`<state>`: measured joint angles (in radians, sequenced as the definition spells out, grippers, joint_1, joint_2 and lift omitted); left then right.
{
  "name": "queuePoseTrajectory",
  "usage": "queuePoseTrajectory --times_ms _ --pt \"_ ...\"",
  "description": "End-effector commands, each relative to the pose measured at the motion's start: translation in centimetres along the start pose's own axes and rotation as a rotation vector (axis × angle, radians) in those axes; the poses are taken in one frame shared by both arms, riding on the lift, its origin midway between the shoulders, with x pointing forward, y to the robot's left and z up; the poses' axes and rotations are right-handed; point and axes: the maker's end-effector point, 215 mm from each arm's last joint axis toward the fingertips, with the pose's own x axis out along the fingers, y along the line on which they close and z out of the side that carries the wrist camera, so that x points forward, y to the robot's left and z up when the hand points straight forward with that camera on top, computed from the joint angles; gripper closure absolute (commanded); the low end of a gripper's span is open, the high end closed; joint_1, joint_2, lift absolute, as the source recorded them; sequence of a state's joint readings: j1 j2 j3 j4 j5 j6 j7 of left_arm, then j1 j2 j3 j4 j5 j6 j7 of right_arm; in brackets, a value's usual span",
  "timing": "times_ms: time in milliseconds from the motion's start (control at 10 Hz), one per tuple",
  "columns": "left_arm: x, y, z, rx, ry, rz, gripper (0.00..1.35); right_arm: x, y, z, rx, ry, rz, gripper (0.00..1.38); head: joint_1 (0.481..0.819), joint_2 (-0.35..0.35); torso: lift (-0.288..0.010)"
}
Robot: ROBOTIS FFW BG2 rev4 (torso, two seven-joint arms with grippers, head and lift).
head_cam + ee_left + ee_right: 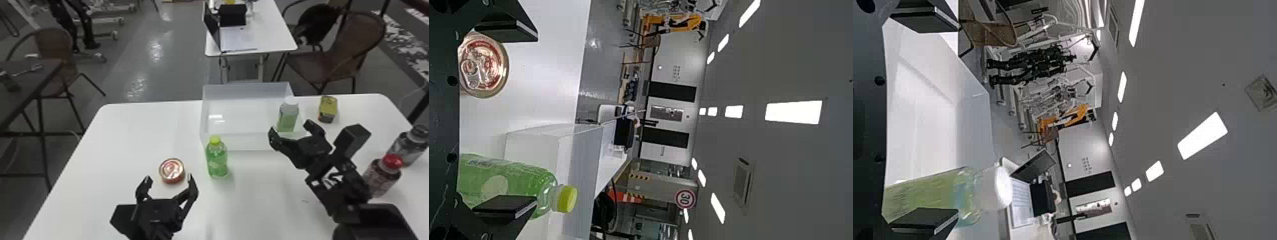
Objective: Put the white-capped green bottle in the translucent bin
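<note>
The white-capped green bottle (288, 118) stands upright within the translucent bin (236, 141), near its right side. My right gripper (291, 128) is at the bin's front right, open, just on the near side of the bottle. From the right wrist, one finger of the right gripper (948, 120) overlaps the bottle (928, 192), while the other finger is well apart from it, over the bin (970, 112). Low over the table's near left part, my left gripper (168, 179) is open and holds nothing; the left wrist view also shows the left gripper (528, 117) with its fingers wide apart.
A green bottle with a yellow-green cap (217, 161) stands in front of the bin, and a round can (172, 171) lies just beyond the left gripper. At the right are a yellow tin (327, 109), a red-capped bottle (380, 180) and a dark-capped clear bottle (407, 146).
</note>
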<state>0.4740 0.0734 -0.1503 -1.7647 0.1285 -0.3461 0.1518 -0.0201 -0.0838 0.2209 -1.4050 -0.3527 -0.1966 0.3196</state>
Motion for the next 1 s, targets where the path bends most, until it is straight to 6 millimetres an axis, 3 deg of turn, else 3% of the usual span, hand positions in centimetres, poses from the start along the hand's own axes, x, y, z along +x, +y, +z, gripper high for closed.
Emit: queuePoseTrajectory --times_ms 0,200,400,700,900 --pt "-0.1 0.1 0.1 0.002 -0.003 -0.001 0.15 -4.7 0.4 -0.9 -0.019 0.063 -0.038 0.00 0.695 0.125 -0.080" --pt "-0.1 0.1 0.2 0.002 -0.008 0.000 0.15 -10.5 -1.4 -1.5 -0.046 0.091 -0.187 0.00 0.695 0.104 -0.080" --pt "-0.3 0.3 0.4 0.007 -0.013 -0.003 0.15 -13.8 -1.7 -2.5 -0.128 0.154 -0.199 0.00 0.695 0.068 -0.080" --pt "-0.4 0.5 0.1 0.014 -0.002 -0.002 0.15 -15.5 -1.2 -3.2 -0.183 0.191 -0.200 0.00 0.695 0.061 -0.080" --pt "-0.5 0.5 0.0 0.018 -0.002 -0.002 0.15 -15.5 -1.2 -3.1 -0.199 0.188 -0.207 0.00 0.695 0.057 -0.080"
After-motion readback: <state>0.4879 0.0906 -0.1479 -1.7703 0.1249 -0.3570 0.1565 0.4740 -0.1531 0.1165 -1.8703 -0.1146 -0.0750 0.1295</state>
